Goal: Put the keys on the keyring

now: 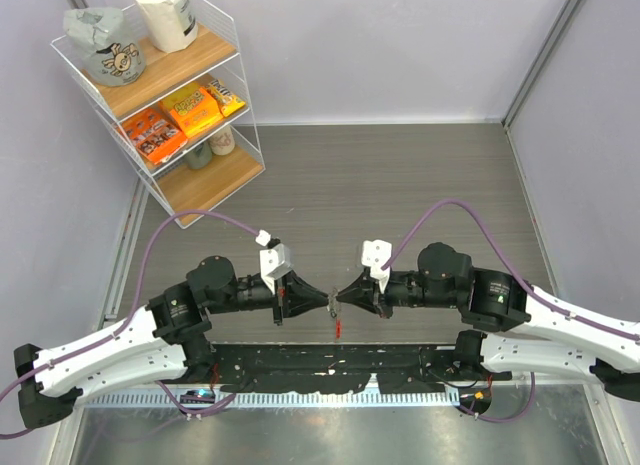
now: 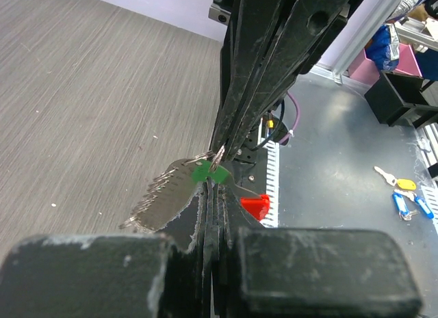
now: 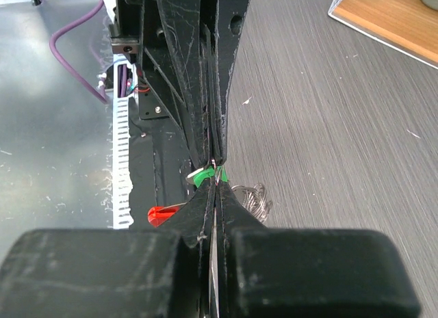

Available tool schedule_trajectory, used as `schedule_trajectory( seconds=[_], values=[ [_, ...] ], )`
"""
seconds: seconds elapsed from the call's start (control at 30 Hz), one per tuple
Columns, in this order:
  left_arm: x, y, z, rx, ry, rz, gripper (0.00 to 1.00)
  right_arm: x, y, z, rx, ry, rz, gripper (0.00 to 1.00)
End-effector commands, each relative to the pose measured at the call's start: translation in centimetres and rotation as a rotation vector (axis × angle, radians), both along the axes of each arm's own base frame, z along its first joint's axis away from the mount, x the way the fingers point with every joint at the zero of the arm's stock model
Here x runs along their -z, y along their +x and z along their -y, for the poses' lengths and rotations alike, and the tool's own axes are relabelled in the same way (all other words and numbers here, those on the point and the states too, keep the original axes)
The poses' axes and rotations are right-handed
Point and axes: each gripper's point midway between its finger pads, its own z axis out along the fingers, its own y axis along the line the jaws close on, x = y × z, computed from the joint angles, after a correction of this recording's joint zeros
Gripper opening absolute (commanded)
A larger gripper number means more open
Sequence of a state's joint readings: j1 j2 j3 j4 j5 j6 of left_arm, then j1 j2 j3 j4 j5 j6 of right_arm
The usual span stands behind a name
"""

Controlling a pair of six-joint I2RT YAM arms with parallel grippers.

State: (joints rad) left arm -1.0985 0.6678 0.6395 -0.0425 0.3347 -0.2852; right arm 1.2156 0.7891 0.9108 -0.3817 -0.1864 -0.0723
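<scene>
My left gripper [image 1: 325, 299] and right gripper [image 1: 342, 297] meet tip to tip above the table's near edge, both shut. The bright green key [image 2: 205, 171] sits right at my left gripper's tips [image 2: 211, 188]; it also shows in the right wrist view [image 3: 204, 176], just beyond my right gripper's tips [image 3: 217, 184]. The keyring hangs from that meeting point: its silvery coil [image 3: 252, 198] on one side and a red key [image 3: 162, 215] on the other. The coil [image 2: 161, 198] and red key [image 2: 255, 206] also show in the left wrist view. The red key dangles below the tips [image 1: 338, 328]. The black key is out of view.
A wire shelf [image 1: 165, 95] with snack packs and bags stands at the back left. The black base rail [image 1: 330, 365] and a white cable comb [image 2: 272, 181] lie just below the grippers. Spare keys with yellow and blue tags [image 2: 405, 193] lie on the steel surface beside it.
</scene>
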Motion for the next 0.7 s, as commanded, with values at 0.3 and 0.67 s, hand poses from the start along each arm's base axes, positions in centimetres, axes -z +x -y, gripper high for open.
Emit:
schedule_trajectory(
  seconds=[0.3, 0.67],
  values=[
    [-3.1, -0.5, 0.3, 0.031, -0.069, 0.024, 0.0, -2.3, -0.4, -0.8, -0.036, 0.069, 0.073, 0.06],
    [-3.3, -1.2, 0.4, 0.068, -0.072, 0.005, 0.0, -2.8, 0.1, 0.2, 0.012, 0.091, 0.183, 0.06]
  ],
)
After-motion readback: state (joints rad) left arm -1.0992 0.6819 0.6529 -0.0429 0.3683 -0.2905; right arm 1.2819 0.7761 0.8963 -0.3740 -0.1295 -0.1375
